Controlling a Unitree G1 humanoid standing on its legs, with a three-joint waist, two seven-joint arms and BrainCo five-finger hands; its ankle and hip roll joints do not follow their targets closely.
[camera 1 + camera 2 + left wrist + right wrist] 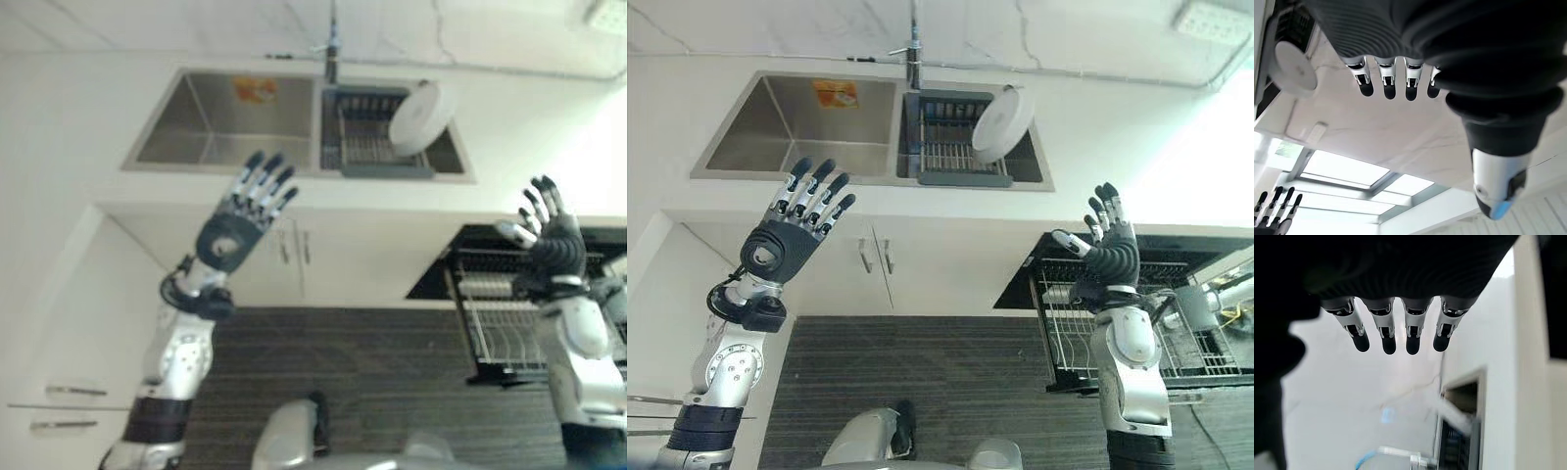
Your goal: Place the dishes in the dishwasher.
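Observation:
A white plate leans upright in the dark drying rack set in the sink's right basin; it also shows as a white plate in the left wrist view. My left hand is raised in front of the counter edge below the left basin, fingers straight and spread, holding nothing. My right hand is raised over the pulled-out dishwasher rack at the right, fingers straight, empty. Both hands are well short of the plate.
The steel sink's left basin holds an orange sticker. A tap stands behind the basins. White cabinet doors lie below the counter. The open dishwasher rack juts over the dark floor.

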